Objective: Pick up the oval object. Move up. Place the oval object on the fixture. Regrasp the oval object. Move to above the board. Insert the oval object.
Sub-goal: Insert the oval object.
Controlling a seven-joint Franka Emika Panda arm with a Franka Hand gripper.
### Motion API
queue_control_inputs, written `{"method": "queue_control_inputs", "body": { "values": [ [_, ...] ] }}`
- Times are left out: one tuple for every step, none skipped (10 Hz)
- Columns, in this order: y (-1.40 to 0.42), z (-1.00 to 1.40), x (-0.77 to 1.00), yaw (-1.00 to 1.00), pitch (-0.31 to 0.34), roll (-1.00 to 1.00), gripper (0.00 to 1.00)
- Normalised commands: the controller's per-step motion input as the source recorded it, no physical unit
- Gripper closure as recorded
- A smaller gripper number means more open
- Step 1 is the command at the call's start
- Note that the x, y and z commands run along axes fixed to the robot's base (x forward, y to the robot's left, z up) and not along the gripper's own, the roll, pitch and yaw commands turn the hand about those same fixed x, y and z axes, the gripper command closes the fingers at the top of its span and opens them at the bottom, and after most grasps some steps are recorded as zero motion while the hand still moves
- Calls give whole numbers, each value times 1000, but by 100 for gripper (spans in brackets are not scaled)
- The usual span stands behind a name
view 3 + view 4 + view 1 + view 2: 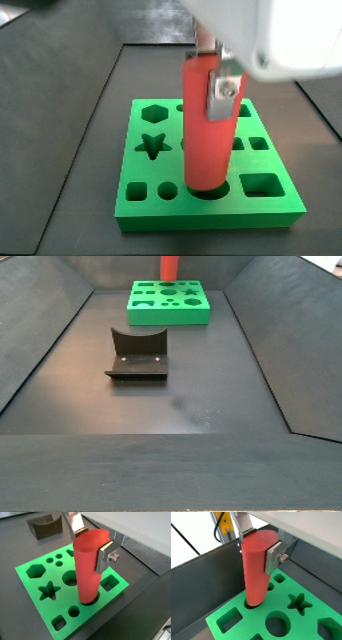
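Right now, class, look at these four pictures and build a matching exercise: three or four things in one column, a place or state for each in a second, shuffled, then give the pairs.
Things
1. oval object
2. board
3. fixture
4. gripper

Places or states
A. bare, standing apart on the dark floor
B. upright, lower end just above a cut-out hole
C. closed on the top of the red peg, above the board
D. green, flat on the floor, with a star-shaped hole

Pairs: 1-B, 2-D, 3-A, 4-C
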Motion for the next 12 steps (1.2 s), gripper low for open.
{"method": "queue_control_inputs", "body": {
  "values": [
    [-23,-94,126,0,0,0,100],
    [-191,-154,226,29,-77,0,100],
    [-154,-89,263,34,-34,0,100],
    [-126,-137,211,74,-30,0,100],
    [-3,-11,106,0,0,0,100],
    [0,-20,89,0,0,0,100],
    [83,-94,126,0,0,0,100],
    [171,-129,0,0,0,0,100],
    [-34,0,0,0,0,0,100],
    [-11,-129,0,0,-14,7,100],
    [-200,-131,-3,-20,-39,17,100],
    [0,0,0,0,-4,0,100]
  ]
}}
